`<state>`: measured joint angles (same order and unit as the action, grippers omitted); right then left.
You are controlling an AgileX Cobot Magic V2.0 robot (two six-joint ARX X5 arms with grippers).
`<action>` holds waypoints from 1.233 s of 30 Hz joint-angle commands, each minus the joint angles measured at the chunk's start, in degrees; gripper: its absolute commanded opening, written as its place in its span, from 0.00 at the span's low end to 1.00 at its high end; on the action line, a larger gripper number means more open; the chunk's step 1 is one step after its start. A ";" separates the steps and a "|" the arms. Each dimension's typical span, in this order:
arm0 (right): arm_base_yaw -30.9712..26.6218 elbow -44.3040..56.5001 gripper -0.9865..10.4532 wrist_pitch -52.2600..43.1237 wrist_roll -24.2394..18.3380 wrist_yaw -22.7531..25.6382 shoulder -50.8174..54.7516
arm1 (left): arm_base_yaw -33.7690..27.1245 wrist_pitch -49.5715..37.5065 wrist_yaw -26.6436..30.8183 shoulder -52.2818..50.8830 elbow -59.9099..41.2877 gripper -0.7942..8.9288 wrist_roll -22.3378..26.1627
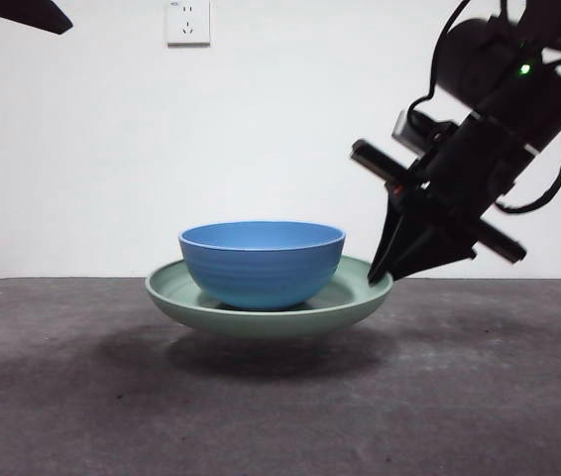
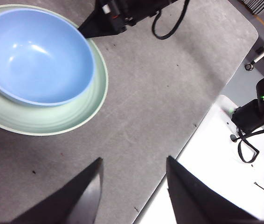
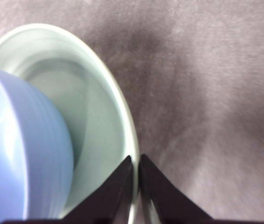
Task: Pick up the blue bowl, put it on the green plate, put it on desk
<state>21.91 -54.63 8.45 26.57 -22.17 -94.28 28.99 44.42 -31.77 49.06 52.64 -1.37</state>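
The blue bowl [image 1: 261,263] [image 2: 34,56] [image 3: 20,154] sits upright inside the green plate [image 1: 360,297] [image 2: 43,119] [image 3: 99,121]. My right gripper [image 1: 382,273] [image 3: 135,158] comes down from the upper right and is shut on the plate's right rim. The plate appears to hang just above the desk [image 1: 280,416], with a dark shadow under it. My left gripper [image 2: 134,161] is open and holds nothing, high over bare desk away from the plate. In the front view only its black tip [image 1: 23,12] shows at the top left corner.
A white wall with a socket [image 1: 187,22] stands behind the desk. In the left wrist view the desk's edge runs diagonally, with a white surface [image 2: 225,158] and black cabling beyond it.
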 commanded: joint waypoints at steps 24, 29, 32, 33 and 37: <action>0.83 -1.44 0.24 -1.95 3.04 0.85 -5.68 | 0.28 -0.28 -0.37 0.31 0.59 0.31 0.52; 0.81 -1.44 0.24 -1.07 2.75 1.53 -1.90 | 0.28 -0.28 -0.35 0.31 0.59 0.31 0.52; 0.72 -1.46 0.24 0.81 1.33 2.60 1.90 | 0.28 -0.28 -0.35 0.31 0.59 0.31 0.55; 0.72 -1.46 0.24 1.81 0.61 3.10 3.45 | 0.28 -0.28 -0.35 0.31 0.59 0.31 0.55; 0.74 -1.46 0.24 6.38 -3.74 3.13 10.71 | 0.28 -0.31 -0.33 0.31 0.59 0.31 0.70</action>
<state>22.39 -54.94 14.33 25.89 -19.25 -84.64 28.99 44.56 -31.77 49.06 52.64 -1.37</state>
